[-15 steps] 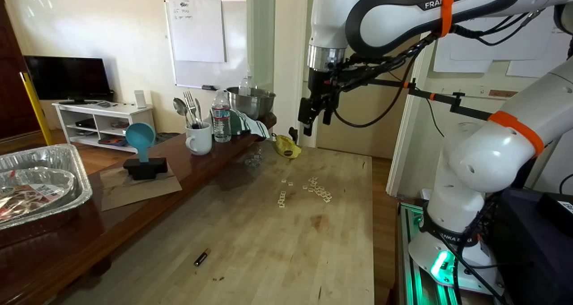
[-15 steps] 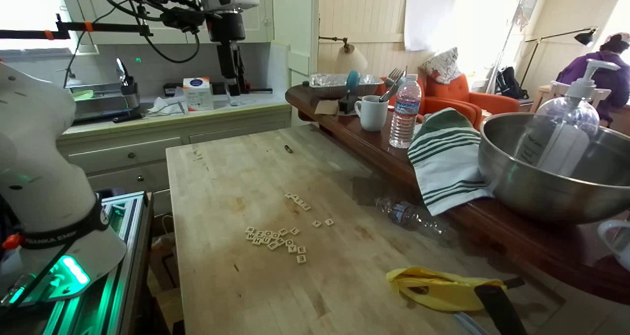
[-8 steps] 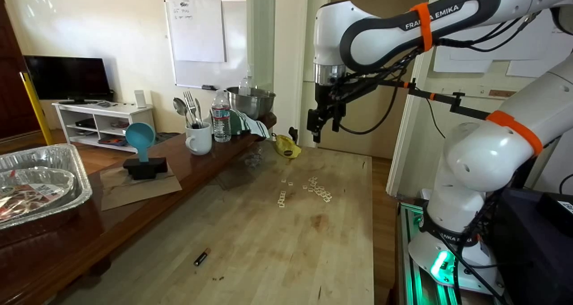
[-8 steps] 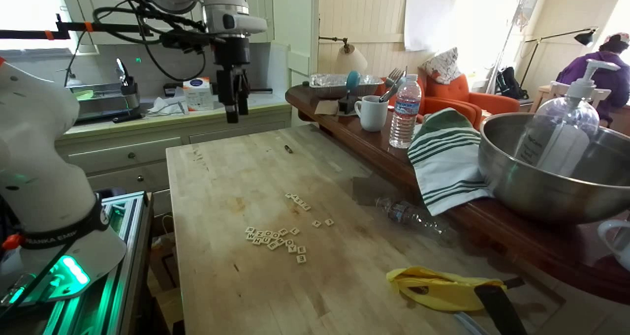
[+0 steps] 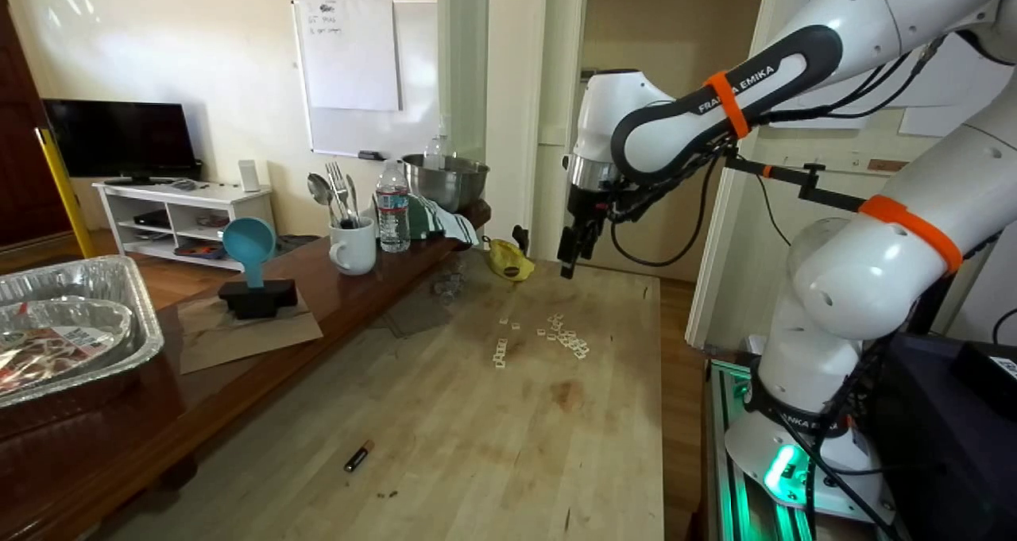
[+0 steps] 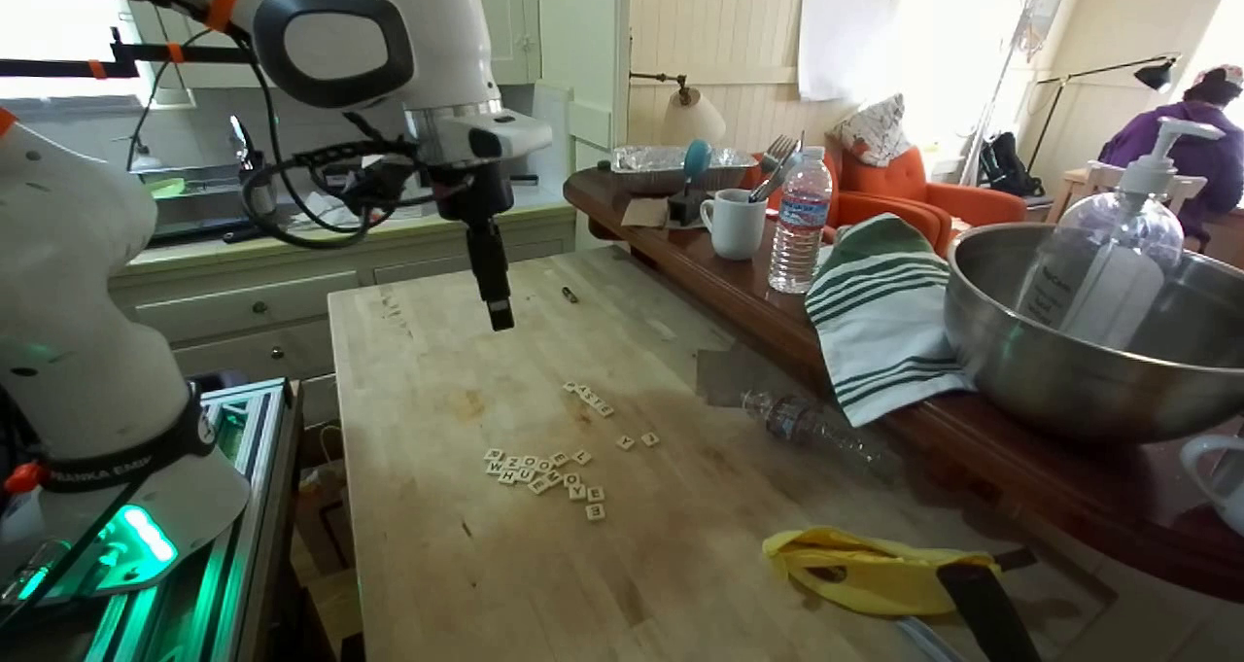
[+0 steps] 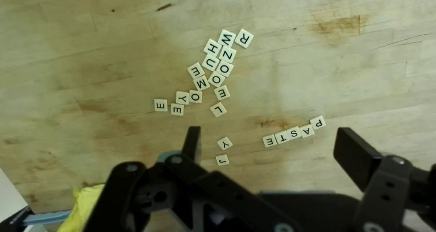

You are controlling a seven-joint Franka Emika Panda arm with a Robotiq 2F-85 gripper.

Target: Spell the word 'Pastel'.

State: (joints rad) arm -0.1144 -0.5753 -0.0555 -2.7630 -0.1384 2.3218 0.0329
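Small pale letter tiles lie flat on the wooden table. In the wrist view a slanted row reads P, A, S, T, E, from the P tile (image 7: 317, 122) to the E tile (image 7: 269, 140). The row also shows in both exterior views (image 5: 500, 353) (image 6: 588, 399). The L tile (image 7: 218, 109) lies at the end of a nearby tile cluster (image 7: 210, 62), just below an E tile. In an exterior view the L tile (image 6: 581, 457) is small. My gripper (image 7: 269, 131) is open and empty, above the table. In an exterior view its tip (image 6: 501, 326) hangs behind the row.
Loose Y (image 7: 224, 143) and J (image 7: 222, 160) tiles lie left of the row. A yellow bag (image 6: 865, 570), a clear plastic bottle (image 6: 807, 424) and a battery (image 5: 358, 456) are on the table. A raised wooden counter (image 5: 318, 318) bearing a mug and bottle borders it.
My gripper has come down towards the table in both exterior views and its wrist has turned and tilted. The tiles have not moved.
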